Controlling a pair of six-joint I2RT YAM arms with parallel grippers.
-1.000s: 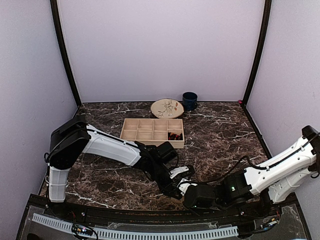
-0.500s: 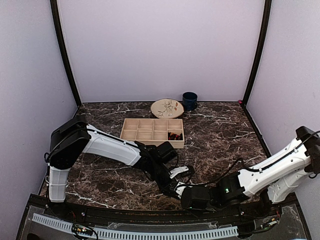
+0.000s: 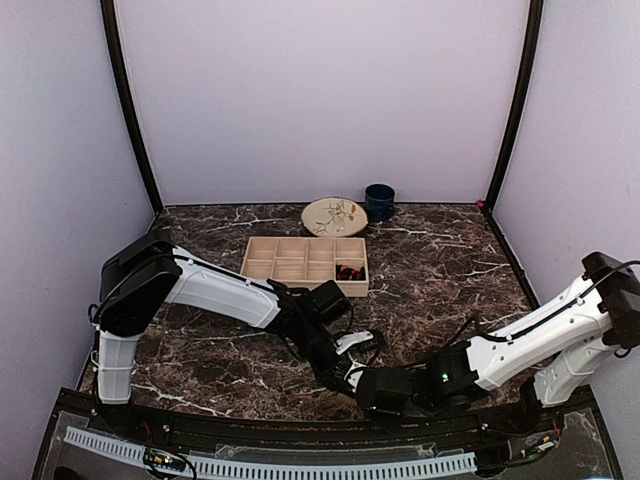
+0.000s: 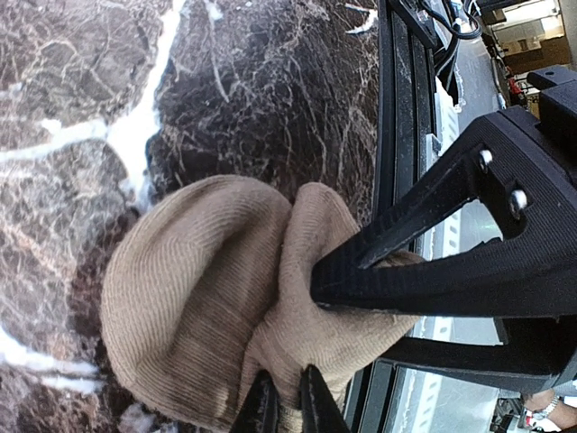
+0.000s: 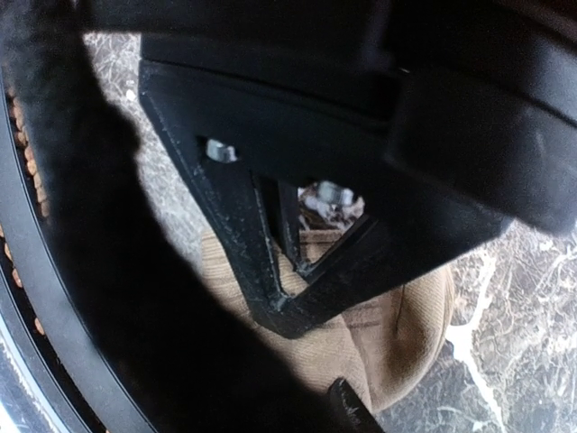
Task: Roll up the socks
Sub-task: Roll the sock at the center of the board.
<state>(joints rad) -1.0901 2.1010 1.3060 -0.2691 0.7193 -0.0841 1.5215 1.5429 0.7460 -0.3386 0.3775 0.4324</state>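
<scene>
A: We're watching the right pincer [image 3: 362,384] sliding leftward along the near edge of the desk [image 4: 270,72], and over this last second it's been closing right up on the left pincer [image 4: 287,408]

B: And we're seeing why: the socks [image 4: 194,298] are sitting bunched in a tan lump on the marble, just beside the front rail [image 4: 397,108]. The left pincer is gripping a fold of them, jaws nearly together on the cloth

A: We're noticing one black finger of the right pincer pressing into the crease now. Whether that pincer is holding anything, we're not able to tell, since its own camera is mostly blocked

B: So we're judging that the roll is nearing its finish. The two seem to be working on tucking the cuff over, with the left pincer pinning the bundle against springing loose
</scene>
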